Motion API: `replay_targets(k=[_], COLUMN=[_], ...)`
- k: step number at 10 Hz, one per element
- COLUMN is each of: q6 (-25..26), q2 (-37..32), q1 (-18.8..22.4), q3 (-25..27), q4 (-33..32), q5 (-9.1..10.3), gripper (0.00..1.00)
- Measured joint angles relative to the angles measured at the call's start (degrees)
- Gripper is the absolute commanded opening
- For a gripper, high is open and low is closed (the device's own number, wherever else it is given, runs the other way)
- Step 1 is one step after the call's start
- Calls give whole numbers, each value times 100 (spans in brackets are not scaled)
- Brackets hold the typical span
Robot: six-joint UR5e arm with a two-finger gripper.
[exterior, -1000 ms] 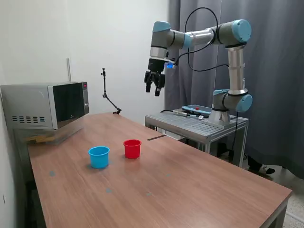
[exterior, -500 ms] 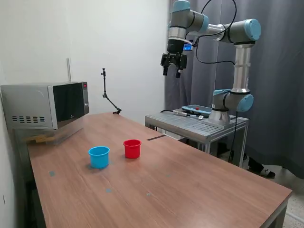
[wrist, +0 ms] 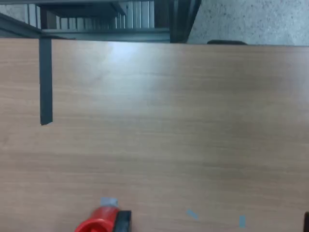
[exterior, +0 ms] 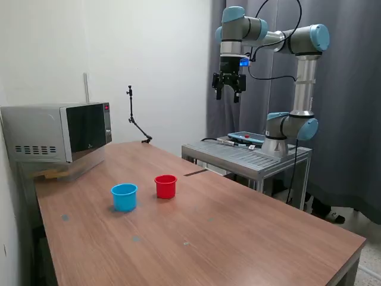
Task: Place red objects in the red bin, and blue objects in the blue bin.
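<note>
The red cup (exterior: 165, 186) and the light blue cup (exterior: 124, 196) stand upright side by side on the wooden table (exterior: 238, 238), the blue one to the exterior view's left. No red or dark blue cubes show in either view. My gripper (exterior: 228, 95) hangs high above the table's far edge, far from both cups, its fingers pointing down, apart and empty. In the wrist view only the red cup's rim (wrist: 94, 225) shows at the picture's edge, next to a dark fingertip (wrist: 123, 220). The blue cup is out of the wrist view.
A microwave (exterior: 56, 132) stands at the table's far corner at the exterior view's left. A metal stand (exterior: 247, 156) carrying the arm's base adjoins the table behind. A thin black mount (exterior: 136, 122) stands at the back. Small blue tape marks (wrist: 192, 214) dot the tabletop.
The arm has swung to the exterior view's right and risen, carrying the gripper from above the table's back toward the stand. The cups have not moved.
</note>
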Motion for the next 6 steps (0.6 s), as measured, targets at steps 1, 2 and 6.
replay_targets(k=[1,2,6], q6=[-45,-79,-115], q2=[-49,-104,-191], q1=[5,9,12], q3=[82,153,259], q4=[6,8,9], q5=[2,3,-3], gripper=[100,100,100])
